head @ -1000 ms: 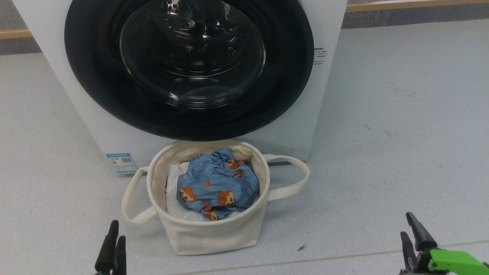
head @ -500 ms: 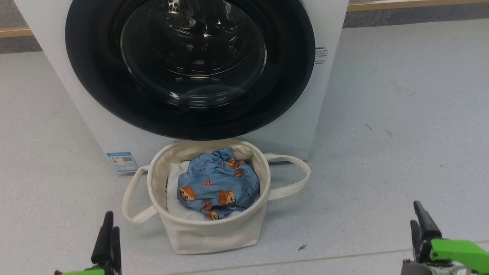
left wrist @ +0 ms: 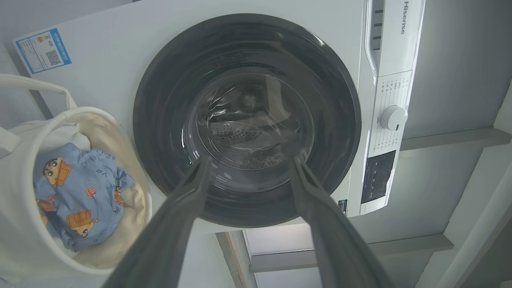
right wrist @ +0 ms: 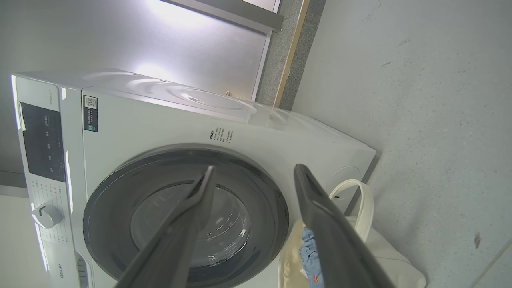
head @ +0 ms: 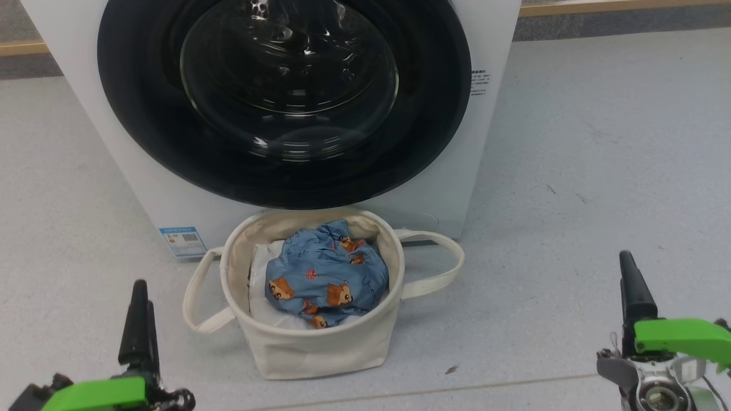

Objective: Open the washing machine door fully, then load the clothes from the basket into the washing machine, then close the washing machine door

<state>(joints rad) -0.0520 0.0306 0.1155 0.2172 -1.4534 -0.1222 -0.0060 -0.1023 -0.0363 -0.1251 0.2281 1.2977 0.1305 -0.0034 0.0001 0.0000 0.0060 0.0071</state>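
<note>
Grey speckled floor [head: 571, 171], white washing machine [head: 451, 194] at back. Washing machine door [head: 143, 142] shut flush against front. Basket [head: 320, 351] on floor just before machine, clothes [head: 325, 277] crumpled inside atop white bundle [head: 260, 311]. Left arm [head: 94, 394] low at lower left, fingers pointing up, clear of basket; jaws wide apart, empty. Right arm [head: 674, 337] low at lower right, fingers up; jaws wide apart, touching nothing.

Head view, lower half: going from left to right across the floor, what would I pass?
left gripper → basket, with the clothes lying in it → right gripper
</note>
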